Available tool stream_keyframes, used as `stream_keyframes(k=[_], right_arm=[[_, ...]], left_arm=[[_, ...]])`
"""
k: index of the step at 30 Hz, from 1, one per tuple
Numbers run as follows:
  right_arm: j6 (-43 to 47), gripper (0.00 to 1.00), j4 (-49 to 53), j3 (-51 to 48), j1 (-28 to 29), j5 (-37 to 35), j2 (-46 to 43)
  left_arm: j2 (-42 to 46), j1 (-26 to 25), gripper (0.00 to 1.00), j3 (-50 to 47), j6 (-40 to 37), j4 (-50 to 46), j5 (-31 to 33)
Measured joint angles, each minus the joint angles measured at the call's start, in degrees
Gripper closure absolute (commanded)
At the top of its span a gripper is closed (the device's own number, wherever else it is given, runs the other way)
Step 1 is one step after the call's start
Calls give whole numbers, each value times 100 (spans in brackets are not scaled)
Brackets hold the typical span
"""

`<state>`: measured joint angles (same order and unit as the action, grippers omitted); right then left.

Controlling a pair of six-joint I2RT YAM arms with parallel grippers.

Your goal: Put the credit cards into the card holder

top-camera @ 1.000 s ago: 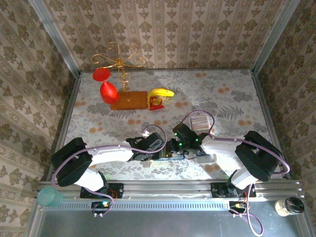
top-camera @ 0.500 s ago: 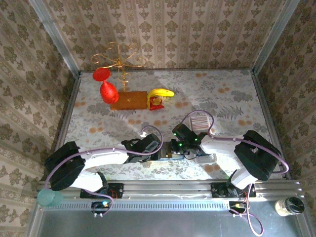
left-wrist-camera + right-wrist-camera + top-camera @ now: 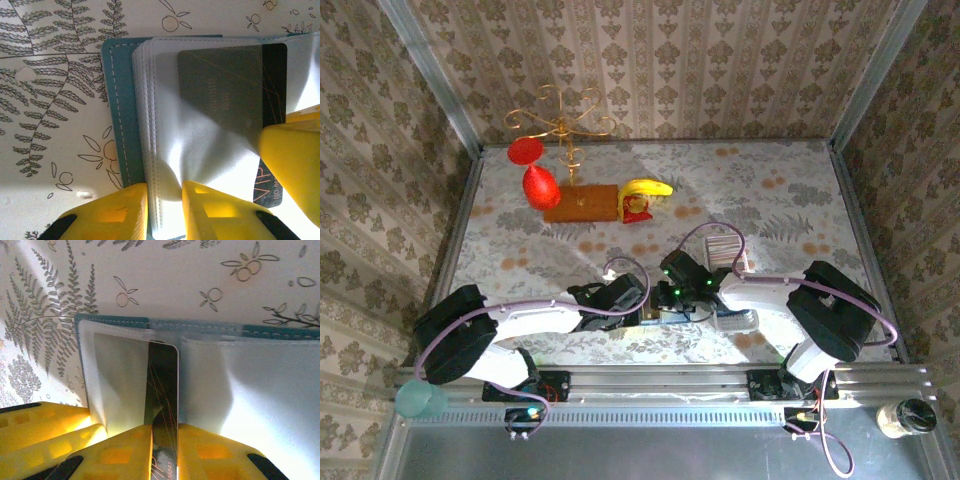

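- Card holder (image 3: pixel 116 100) lying open on table (image 3: pixel 45 125), near front edge, between both arms.
- Left gripper (image 3: pixel 165 190) pinching bundle of clear sleeves (image 3: pixel 150 115) at their edge, jaws nearly together.
- Right gripper (image 3: pixel 164 432) clamping dark credit card (image 3: pixel 162 385) edge-on, jaws narrow.
- Card's leading part sitting inside sleeve pocket, trailing end bare.
- Judging: insertion going on, partly done.
- Doing it well means left gripper holding sleeve taut and flat while right gripper is pushing card straight along pocket, no twisting.
- Risks: sleeve buckling, card corner catching on stitched seam.
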<state>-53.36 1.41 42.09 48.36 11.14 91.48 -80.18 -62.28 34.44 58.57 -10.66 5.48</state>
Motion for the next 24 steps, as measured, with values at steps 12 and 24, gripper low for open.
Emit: stream_keyframes(k=[12,24], right_arm=[[-105,74,-90,4,9,-11,20],[-92,80,59,11,31,-87,9]], left_arm=[[44,0,76,-46,17,35,33],[278,2,71,-225,13,81,74]])
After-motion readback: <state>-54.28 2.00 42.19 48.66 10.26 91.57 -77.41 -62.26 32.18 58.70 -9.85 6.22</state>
